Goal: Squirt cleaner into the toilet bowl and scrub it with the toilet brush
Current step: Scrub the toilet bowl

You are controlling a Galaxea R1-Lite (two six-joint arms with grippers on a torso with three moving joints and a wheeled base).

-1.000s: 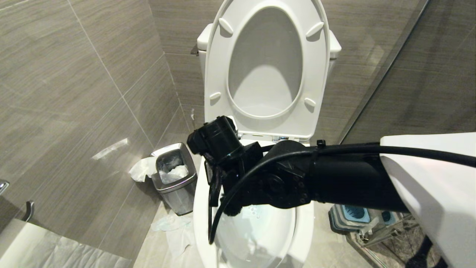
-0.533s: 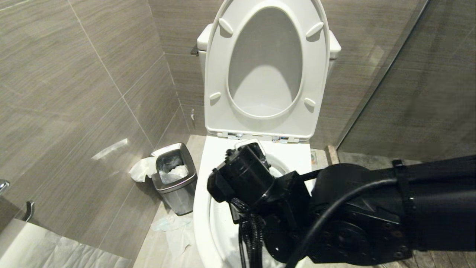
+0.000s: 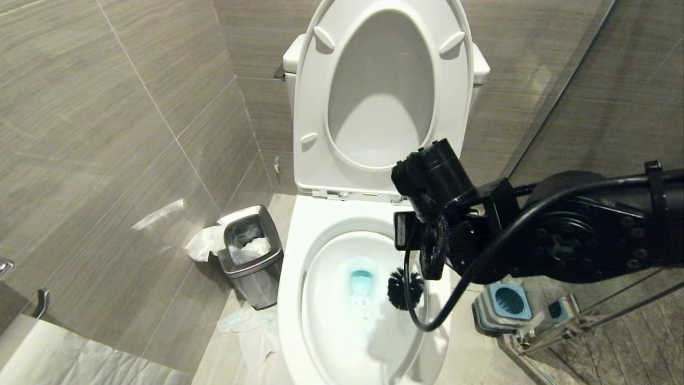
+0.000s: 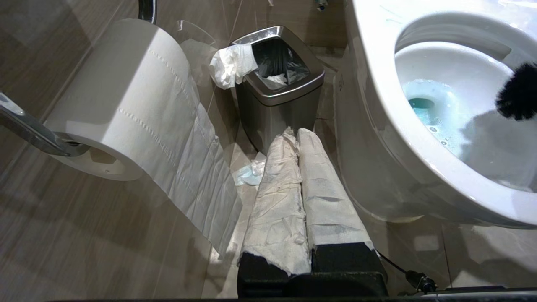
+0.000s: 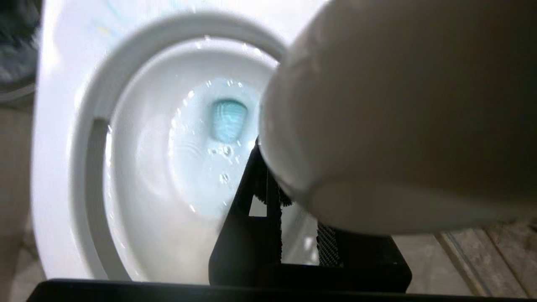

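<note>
While right pincer (image 3: 427, 251) grips toilet brush (image 3: 404, 289), bristles below, inside toilet bowl (image 3: 291, 299)

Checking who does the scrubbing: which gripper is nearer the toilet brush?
Right. The right gripper holds the toilet brush over the bowl; the left gripper hangs outside the bowl, near the steel bin.

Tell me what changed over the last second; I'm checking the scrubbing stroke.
The right pincer, holding the toilet brush, swept from the toilet bowl's left side across to its right side, uncovering the teal cleaner in the water. The left pincer is shut and parked near the waste bin, which did not move.
</note>
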